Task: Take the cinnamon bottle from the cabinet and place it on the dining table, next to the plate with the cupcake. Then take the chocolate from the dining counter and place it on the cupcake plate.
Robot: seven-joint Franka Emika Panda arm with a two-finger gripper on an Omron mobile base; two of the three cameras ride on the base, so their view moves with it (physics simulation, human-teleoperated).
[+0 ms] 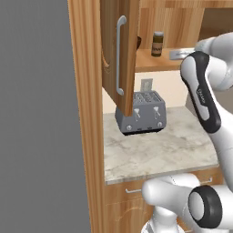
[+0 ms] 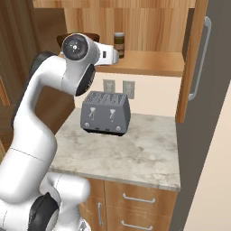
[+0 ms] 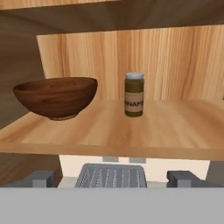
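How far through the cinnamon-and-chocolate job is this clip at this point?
Early. Done: the cabinet door stands open. In hand: the gripper, jaws wide and empty, faces the shelf where the cinnamon bottle stands upright beside a wooden bowl, not yet touched. Left: grasp the bottle, carry it to the dining table, then move the chocolate onto the cupcake plate.
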